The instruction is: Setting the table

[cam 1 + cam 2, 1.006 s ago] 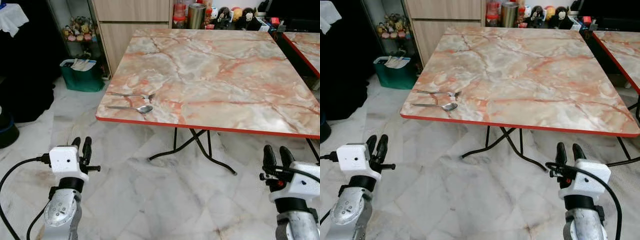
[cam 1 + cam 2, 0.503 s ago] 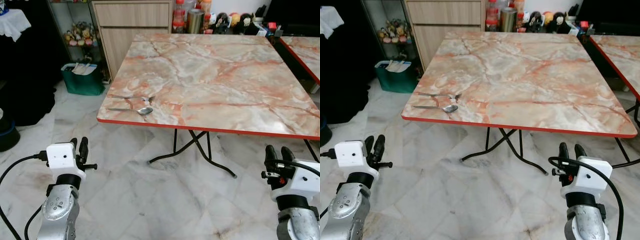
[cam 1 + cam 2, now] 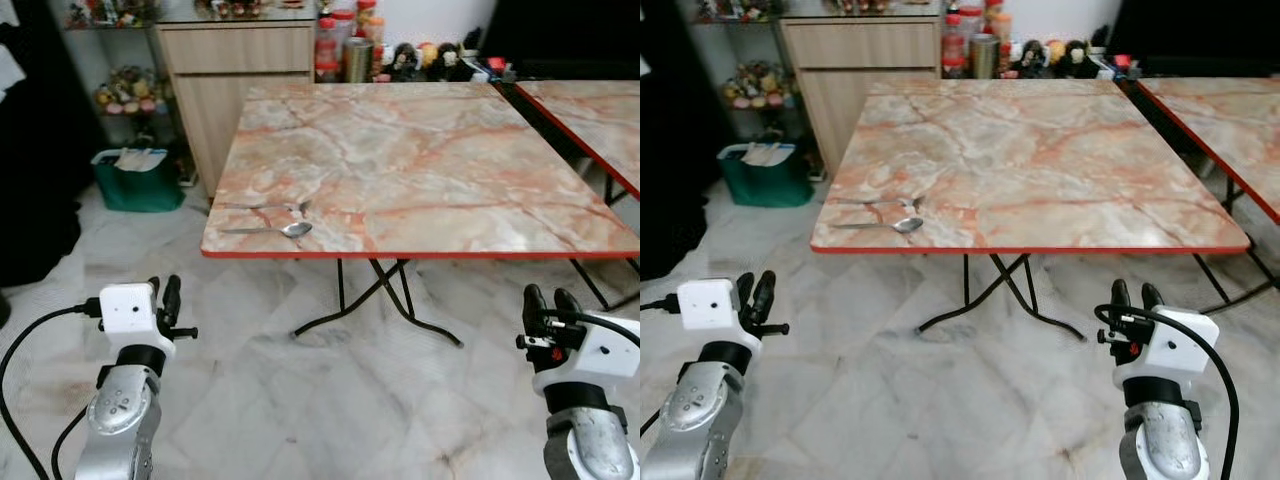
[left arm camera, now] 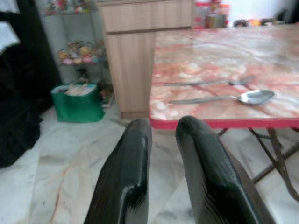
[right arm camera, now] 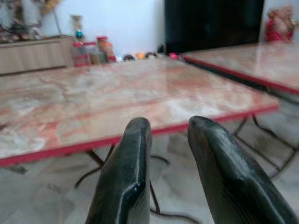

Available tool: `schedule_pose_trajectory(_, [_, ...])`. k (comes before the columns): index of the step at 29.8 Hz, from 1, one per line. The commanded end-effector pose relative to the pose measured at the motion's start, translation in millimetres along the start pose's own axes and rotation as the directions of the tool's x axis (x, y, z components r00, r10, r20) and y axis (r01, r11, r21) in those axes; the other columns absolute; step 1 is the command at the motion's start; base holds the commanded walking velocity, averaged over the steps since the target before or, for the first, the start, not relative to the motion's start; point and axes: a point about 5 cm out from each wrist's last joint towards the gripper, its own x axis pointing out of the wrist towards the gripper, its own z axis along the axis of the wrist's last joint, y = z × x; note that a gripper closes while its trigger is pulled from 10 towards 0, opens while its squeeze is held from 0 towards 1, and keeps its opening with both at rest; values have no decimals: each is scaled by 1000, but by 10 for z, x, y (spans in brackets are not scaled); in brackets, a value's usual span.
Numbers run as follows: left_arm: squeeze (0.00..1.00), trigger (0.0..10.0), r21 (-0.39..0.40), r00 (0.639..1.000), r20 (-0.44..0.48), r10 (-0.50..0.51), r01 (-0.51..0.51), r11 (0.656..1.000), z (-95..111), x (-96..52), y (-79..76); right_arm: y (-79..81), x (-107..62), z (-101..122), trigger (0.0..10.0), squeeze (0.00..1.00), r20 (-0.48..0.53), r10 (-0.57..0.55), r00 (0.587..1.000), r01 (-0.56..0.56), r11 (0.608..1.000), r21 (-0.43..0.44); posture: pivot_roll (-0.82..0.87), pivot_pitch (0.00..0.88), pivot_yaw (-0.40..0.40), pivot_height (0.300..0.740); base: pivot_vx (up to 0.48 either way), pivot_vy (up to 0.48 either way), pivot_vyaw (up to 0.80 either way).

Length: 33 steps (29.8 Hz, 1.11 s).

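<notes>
Nothing on the marble table point(image 3: 420, 160) has shifted.
Ahead of the left gripper point(image 3: 165, 300) lie spoon point(image 3: 270, 230) and fork point(image 3: 262, 206); right gripper point(image 3: 550, 305) likewise empty, fingers slightly parted.

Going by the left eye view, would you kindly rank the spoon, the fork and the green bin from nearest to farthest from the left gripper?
1. Spoon, at the table's near left corner.
2. Fork, just behind the spoon.
3. Green bin, on the floor beside the cabinet.
</notes>
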Motion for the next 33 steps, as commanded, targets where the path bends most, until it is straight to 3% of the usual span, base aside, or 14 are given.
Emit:
schedule_pose_trajectory(1, [0, 10000, 17, 1000, -4, 15, -15, 1000, 23, 21, 74, 49, 22, 35, 10000, 0, 10, 12, 1000, -12, 1000, 28, 8, 39, 36, 740, 0, 480, -763])
schedule_pose_trajectory(5, [0, 10000, 19, 1000, -4, 15, -14, 1000, 29, 37, 80, 43, 39, 47, 10000, 0, 21, 0, 1000, -1, 999, 40, 13, 51, 41, 740, 0, 480, -756])
schedule_pose_trajectory(12, [0, 10000, 33, 1000, -3, 12, -12, 999, 54, 93, 117, 130, 64, 75, 10000, 0, 44, 16, 999, -17, 999, 33, 24, 65, 48, 740, 0, 480, 0])
schedule_pose_trajectory(28, [0, 10000, 37, 1000, 6, 4, -4, 999, 101, 174, 114, 120, 112, 96, 10000, 0, 48, -7, 999, 5, 999, 48, 29, 75, 55, 740, 0, 480, 0])
schedule_pose_trajectory(33, [0, 10000, 34, 1000, 7, 4, -4, 999, 105, 180, 107, 123, 123, 88, 10000, 0, 38, -5, 999, 3, 999, 50, 30, 78, 53, 740, 0, 480, -744])
